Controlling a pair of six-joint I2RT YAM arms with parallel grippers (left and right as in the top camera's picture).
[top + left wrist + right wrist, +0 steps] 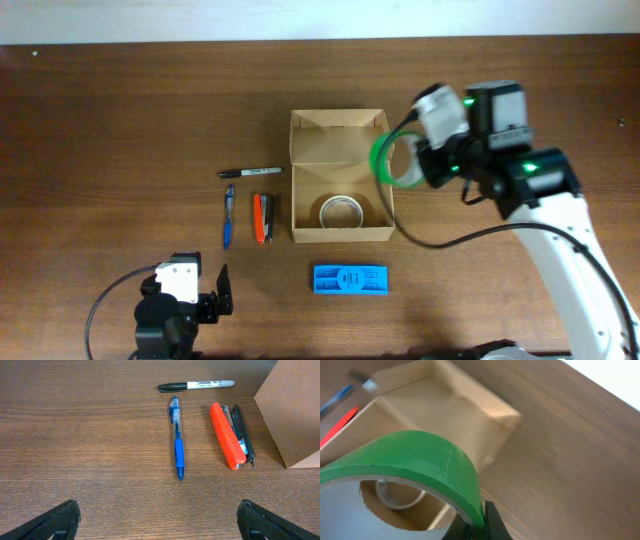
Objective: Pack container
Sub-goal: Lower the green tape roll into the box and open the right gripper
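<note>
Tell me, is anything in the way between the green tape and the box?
Nothing I can see. The right gripper holds the green tape roll right at the container's right edge, and the lid is folded open. A whitish tape roll already lies inside, but bare floor shows around it.
</note>
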